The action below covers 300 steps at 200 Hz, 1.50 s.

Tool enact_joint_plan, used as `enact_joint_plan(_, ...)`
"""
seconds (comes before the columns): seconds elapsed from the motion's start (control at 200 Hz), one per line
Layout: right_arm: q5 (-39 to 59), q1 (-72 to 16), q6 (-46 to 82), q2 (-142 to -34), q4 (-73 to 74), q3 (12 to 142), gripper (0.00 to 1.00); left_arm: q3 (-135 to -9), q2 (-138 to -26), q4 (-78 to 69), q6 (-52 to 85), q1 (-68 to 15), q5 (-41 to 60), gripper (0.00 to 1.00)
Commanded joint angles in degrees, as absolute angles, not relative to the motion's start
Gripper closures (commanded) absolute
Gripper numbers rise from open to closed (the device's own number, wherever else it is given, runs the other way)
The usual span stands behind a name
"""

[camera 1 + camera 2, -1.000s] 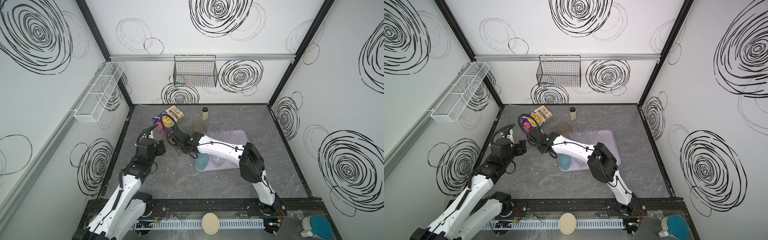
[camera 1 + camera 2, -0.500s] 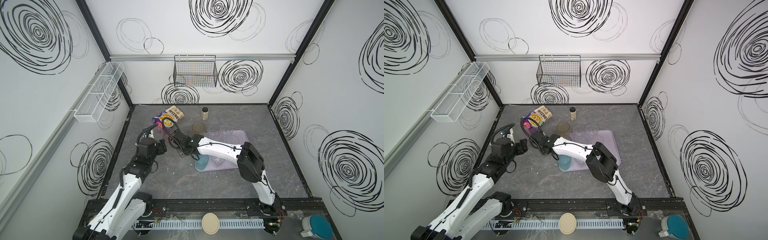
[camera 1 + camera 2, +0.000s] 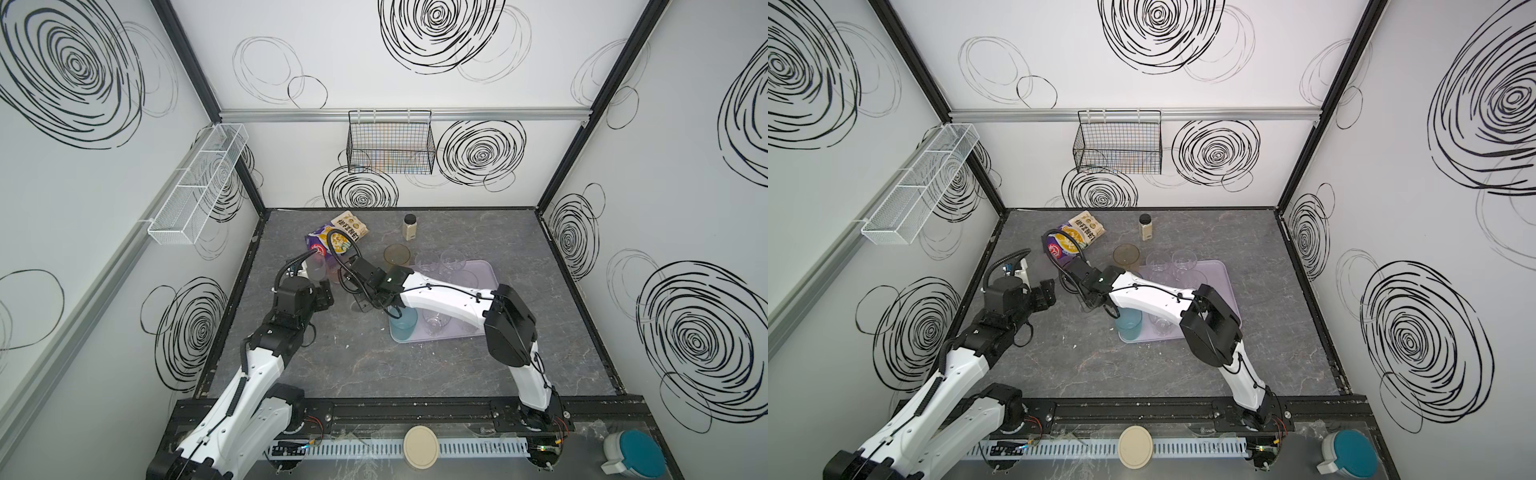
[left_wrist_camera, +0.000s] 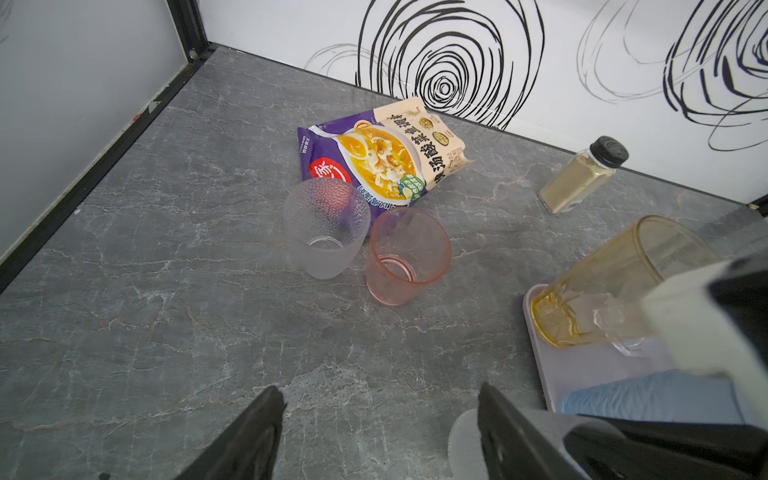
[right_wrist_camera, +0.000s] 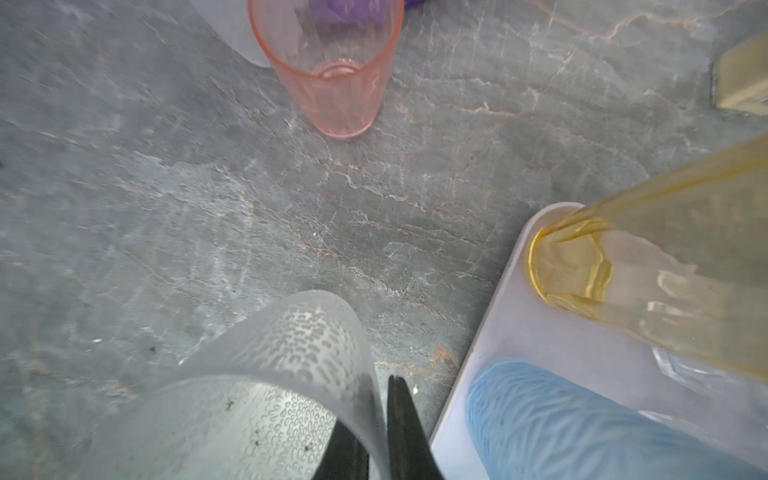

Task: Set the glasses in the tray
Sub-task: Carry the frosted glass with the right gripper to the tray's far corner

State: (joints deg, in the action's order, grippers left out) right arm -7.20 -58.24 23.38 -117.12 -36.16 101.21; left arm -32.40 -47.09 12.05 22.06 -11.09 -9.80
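Observation:
My right gripper [image 5: 374,407] is shut on the wall of a frosted glass [image 5: 270,374], one finger inside and one outside; in a top view this glass [image 3: 360,305] sits just left of the tray [image 3: 486,270]. My left gripper [image 4: 378,399] hangs open above bare table, nothing between its fingers. Ahead of it a second frosted glass [image 4: 326,232] and a pink glass [image 4: 407,257] stand upright by the snack packets. On the lavender tray [image 4: 536,332] stand an amber glass [image 4: 615,286], a blue glass [image 3: 403,326] and clear glasses [image 3: 434,324].
Two snack packets [image 3: 336,239] lie at the back left and a black-capped jar [image 3: 409,226] stands near the back wall. A black wire basket [image 3: 390,145] hangs on the back wall, a white mesh basket [image 3: 199,183] on the left wall.
My right gripper's jaws have closed onto the frosted glass's wall. The left gripper has stayed open and has hardly moved.

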Motion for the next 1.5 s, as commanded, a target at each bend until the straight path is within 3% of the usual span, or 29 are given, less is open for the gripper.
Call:
enact_joint_plan(0.0, -4.08, -55.84, 24.85, -108.37, -36.25, 103.81, 0.98, -37.96, -45.35, 13.38, 21.12, -10.77, -9.51, 0.23)
enact_joint_plan(0.29, -0.52, -44.50, 23.21, -90.13, -26.22, 93.94, 0.98, -43.12, -46.78, 14.16, 16.76, -13.33, -13.53, 0.24)
enact_joint_plan(0.59, -2.24, -16.82, 21.30, -76.12, -27.77, 78.95, 1.00, -42.39, -52.83, 4.51, 16.20, -28.82, -20.51, 0.23)
enact_joint_plan(0.81, -0.22, -0.18, 23.28, -74.21, -24.17, 65.92, 1.00, -39.13, -57.02, -0.35, 18.82, -29.63, -15.87, 0.21)
enact_joint_plan(1.051, 2.84, 1.67, 25.19, -83.27, -21.86, 64.21, 1.00, -36.93, -57.02, -1.48, 20.36, -26.57, -12.35, 0.21)
enact_joint_plan(1.326, 2.85, 0.56, 24.21, -94.73, -29.15, 71.97, 0.99, -35.87, -55.67, -2.35, 21.66, -25.18, -12.32, 0.21)
enact_joint_plan(1.496, -1.01, -3.17, 24.09, -99.19, -28.57, 73.37, 0.97, -35.52, -55.90, -2.61, 22.56, -24.91, -11.34, 0.21)
